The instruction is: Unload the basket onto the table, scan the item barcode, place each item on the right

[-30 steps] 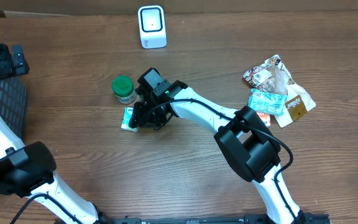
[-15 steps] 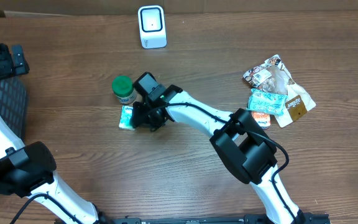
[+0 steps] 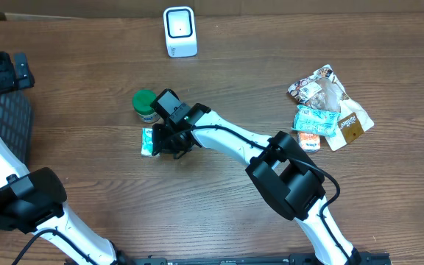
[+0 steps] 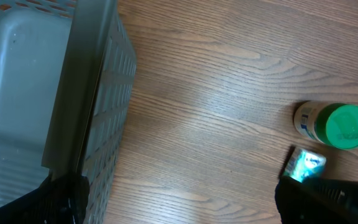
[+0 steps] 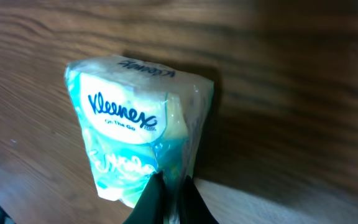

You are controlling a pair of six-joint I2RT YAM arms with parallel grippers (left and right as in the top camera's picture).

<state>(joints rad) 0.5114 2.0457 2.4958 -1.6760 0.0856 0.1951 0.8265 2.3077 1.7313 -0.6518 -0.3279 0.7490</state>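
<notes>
The item is a small teal and white Kleenex tissue pack (image 3: 148, 140) lying on the wooden table, below a green-lidded bottle (image 3: 146, 104). My right gripper (image 3: 160, 141) is at its right edge. In the right wrist view the gripper (image 5: 171, 193) is shut, pinching the plastic edge of the pack (image 5: 126, 134). The white scanner (image 3: 179, 31) stands at the back of the table. My left gripper (image 4: 185, 214) hangs open above bare wood beside the basket (image 4: 17, 93), holding nothing; the pack (image 4: 304, 165) and the bottle (image 4: 339, 124) lie to its right.
A dark mesh basket (image 3: 6, 121) sits at the left edge of the table. A heap of snack packets (image 3: 326, 107) lies at the right. The bottle stands close behind the tissue pack.
My right gripper has slid a little to the left with the tissue pack and closed its fingers on the pack's edge. The left arm has stayed still.
</notes>
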